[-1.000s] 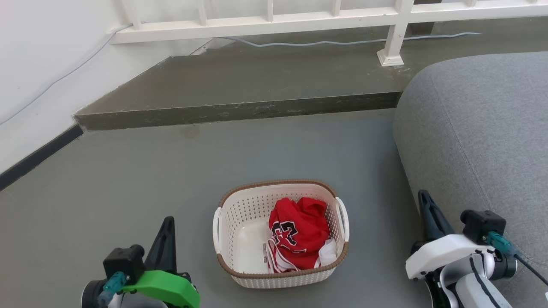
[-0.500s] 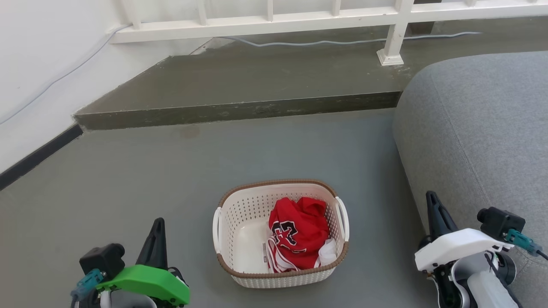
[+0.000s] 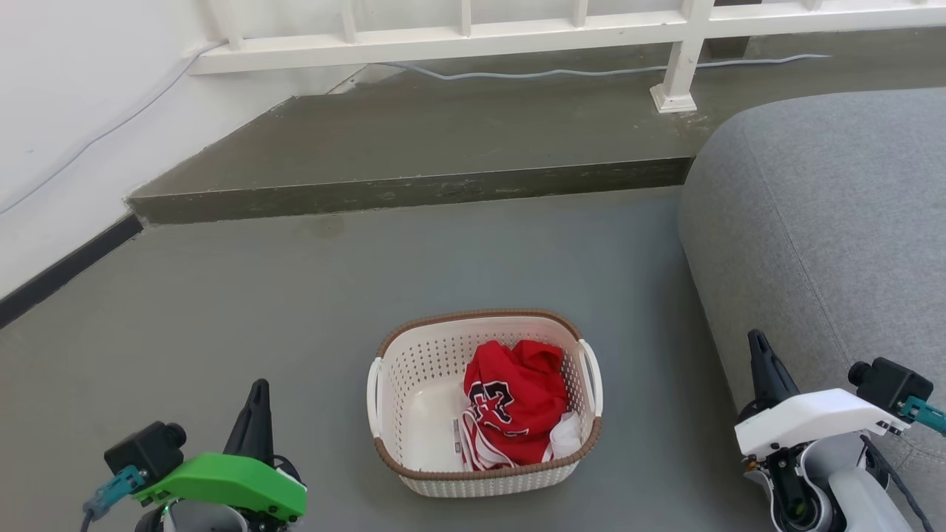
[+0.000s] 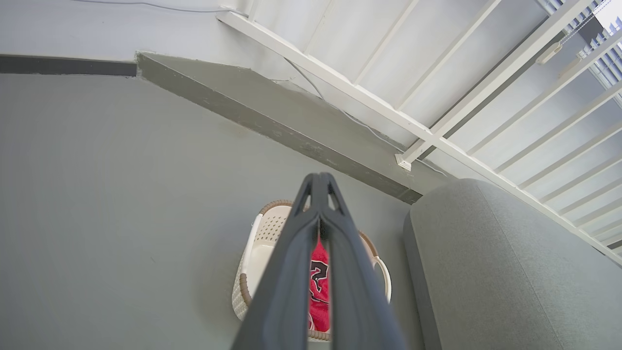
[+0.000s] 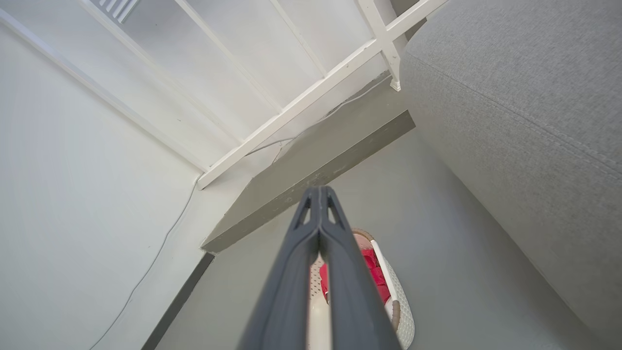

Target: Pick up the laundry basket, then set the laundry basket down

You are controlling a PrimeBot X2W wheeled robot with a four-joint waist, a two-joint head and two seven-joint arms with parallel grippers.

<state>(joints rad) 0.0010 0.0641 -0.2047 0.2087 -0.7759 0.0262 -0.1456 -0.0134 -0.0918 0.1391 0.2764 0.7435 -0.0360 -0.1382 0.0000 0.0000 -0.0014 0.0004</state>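
At the near left we see our left claw (image 3: 257, 391) on its green-shelled wrist. Its two long dark fingers are pressed together at the tips and hold nothing. It hangs above the smooth grey floor (image 3: 222, 295), well apart from the basket.

In the near middle stands the cream-white rounded-rectangular plastic laundry basket (image 3: 425, 355), with perforated sides, a brown woven-look rim and two white side handles. It sits upright on the floor between our two arms. A crumpled red jersey with black numerals (image 3: 514, 399) lies inside, bunched against its right wall.

At the near right our right claw (image 3: 760, 355), on a white-shelled wrist, is likewise pinched together and empty. It sits close against the edge of the rounded grey fabric sofa (image 3: 828, 222).

This fits either a basket waiting to be lifted or one set back down. If a lift is due, we judge that fingers this narrow would knock a handle rather than take it. The light plastic basket could then skid on the smooth floor, and the jersey's weight on the right could tip it in the air. Either way, our right arm has little room, and a swing outward would brush the sofa.
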